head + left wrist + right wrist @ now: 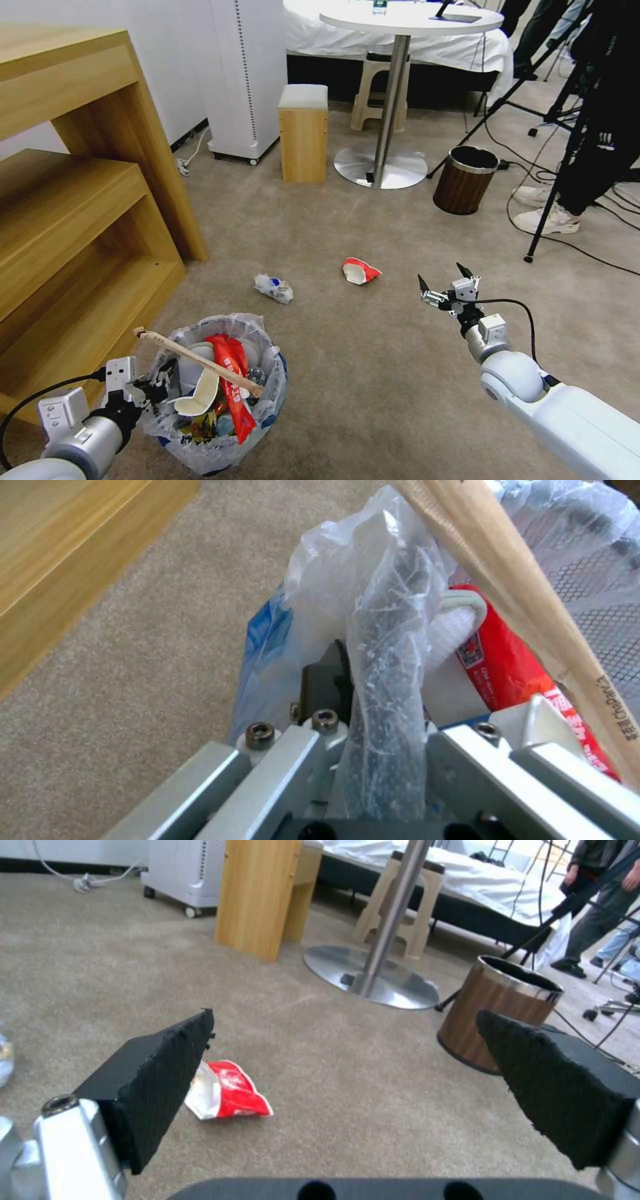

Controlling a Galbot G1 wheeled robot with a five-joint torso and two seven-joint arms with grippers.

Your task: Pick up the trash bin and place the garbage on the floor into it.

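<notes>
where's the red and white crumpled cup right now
The red and white cup lies on the beige carpet mid-floor in the head view, between the white crumpled litter and the open right gripper.

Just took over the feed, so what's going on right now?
The left gripper is clamped on the rim of the trash bin, already stuffed with litter. The right gripper is open above the floor, near a red and white crushed cup. A crumpled wrapper also lies loose.
</notes>
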